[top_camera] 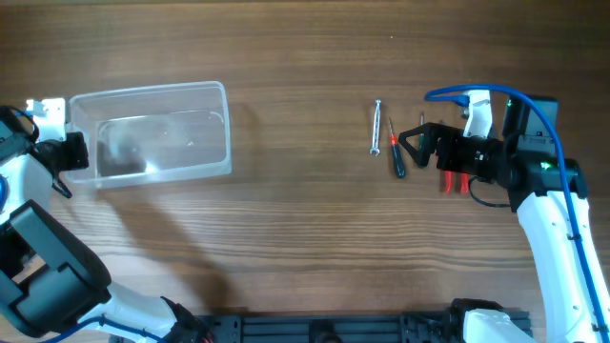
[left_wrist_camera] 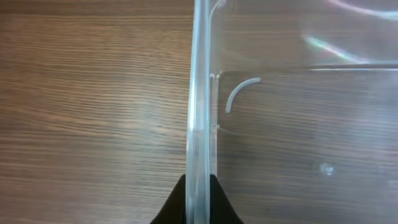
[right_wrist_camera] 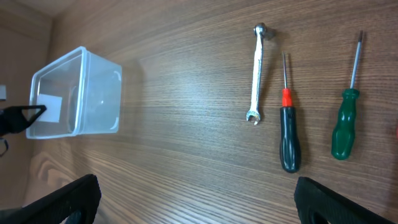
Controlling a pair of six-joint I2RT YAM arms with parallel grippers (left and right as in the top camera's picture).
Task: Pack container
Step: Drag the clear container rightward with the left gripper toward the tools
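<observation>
**Figure: Two arms at a wooden surface, clear container at the left, hand tools at the right**

Overhead view: the container [top_camera: 152, 133], a clear rectangular tub with rounded corners, lies open side up on the left part of the surface [top_camera: 286, 238]. The left tool [top_camera: 78, 151] is at its left short end. Well apart, on the right, lie a small wrench [top_camera: 376, 127] and a black-handled screwdriver [top_camera: 396, 152]. Just beside them the right tool [top_camera: 412, 143] hovers, and a blue cable [top_camera: 562, 143] loops over its arm.

Left wrist view: this view shows the grasp most closely. The two dark fingers [left_wrist_camera: 171, 208] stand narrow on either side of the container's rim [left_wrist_camera: 200, 93], clamped on the wall. Wood grain shows through the clear floor.

Right wrist view: the right tool [right_wrist_camera: 199, 208] is spread wide and holds nothing, with one finger at each lower corner. A green-handled screwdriver [right_wrist_camera: 345, 118], largely covered by the tool in the overhead view, lies beside the black-handled one [right_wrist_camera: 288, 130]. The wrench [right_wrist_camera: 257, 73] is on that screwdriver's other side, and all three lie roughly parallel. The container [right_wrist_camera: 78, 93] appears at the far left.

Surface and room: brown wood grain, matte, runs lengthwise. Beyond the far edge is a plain tan area [right_wrist_camera: 18, 25], too blurred to identify.
</observation>
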